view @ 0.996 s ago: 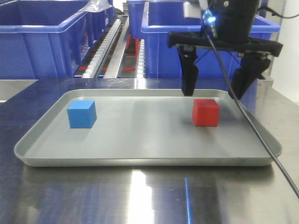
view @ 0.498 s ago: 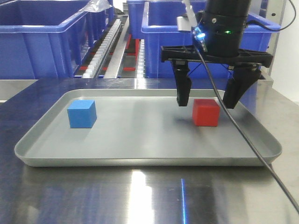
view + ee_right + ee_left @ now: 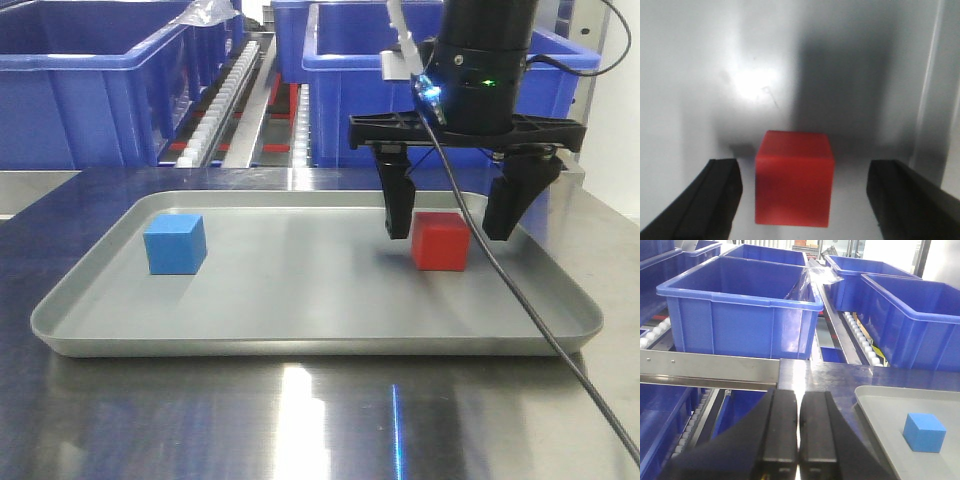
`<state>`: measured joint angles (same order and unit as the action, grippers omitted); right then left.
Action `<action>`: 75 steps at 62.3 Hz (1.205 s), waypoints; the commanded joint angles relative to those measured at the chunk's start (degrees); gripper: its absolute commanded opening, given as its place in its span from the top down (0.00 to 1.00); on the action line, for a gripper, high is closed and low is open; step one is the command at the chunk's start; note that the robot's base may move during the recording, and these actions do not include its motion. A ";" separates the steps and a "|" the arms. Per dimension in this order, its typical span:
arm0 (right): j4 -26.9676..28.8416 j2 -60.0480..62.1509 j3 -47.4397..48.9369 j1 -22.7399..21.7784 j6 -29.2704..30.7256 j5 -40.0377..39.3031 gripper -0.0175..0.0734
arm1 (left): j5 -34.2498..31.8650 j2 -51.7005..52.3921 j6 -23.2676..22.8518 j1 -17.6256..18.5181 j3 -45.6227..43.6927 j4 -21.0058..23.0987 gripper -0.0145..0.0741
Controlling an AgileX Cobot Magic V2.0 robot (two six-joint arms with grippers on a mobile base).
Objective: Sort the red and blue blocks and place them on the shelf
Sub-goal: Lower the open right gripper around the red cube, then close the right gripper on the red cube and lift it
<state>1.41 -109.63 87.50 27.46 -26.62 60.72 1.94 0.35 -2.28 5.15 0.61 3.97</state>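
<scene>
The red block (image 3: 441, 241), right of centre in the grey tray (image 3: 300, 330), looks light, rigid and matte, best pinched on opposite flat sides by the right gripper (image 3: 455, 215), whose wide-open, empty jaws straddle it.

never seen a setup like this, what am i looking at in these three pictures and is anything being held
This is a two-armed robot sorting blocks. The front view faces a grey tray on a steel table, holding a blue block and a red block. The right end effector hangs open, its fingers either side of the red block. The right wrist view looks straight down between those fingers. The left wrist view shows the left end effector shut, off the tray's edge, with blue bins behind. Nothing is held yet.
</scene>
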 commanded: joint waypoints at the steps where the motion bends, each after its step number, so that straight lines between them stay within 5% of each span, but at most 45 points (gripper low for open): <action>1: -0.92 2.28 1.80 0.06 -0.11 0.44 0.12 | -5.06 0.99 -0.14 0.09 1.36 0.25 0.70; 29: -0.29 1.27 1.80 0.59 -0.11 -0.04 0.35 | -5.06 0.99 -0.14 0.09 1.36 0.25 0.70; 55: -0.78 5.90 1.80 0.39 0.37 -0.63 0.36 | -5.06 0.99 -0.14 0.09 1.36 0.25 0.70; 75: -1.04 16.10 0.67 -4.48 17.86 -5.82 0.36 | -5.06 0.99 -0.14 0.09 1.36 0.25 0.70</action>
<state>1.15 -99.38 87.50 24.99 -13.59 58.65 1.94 0.35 -2.28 5.15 0.61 3.97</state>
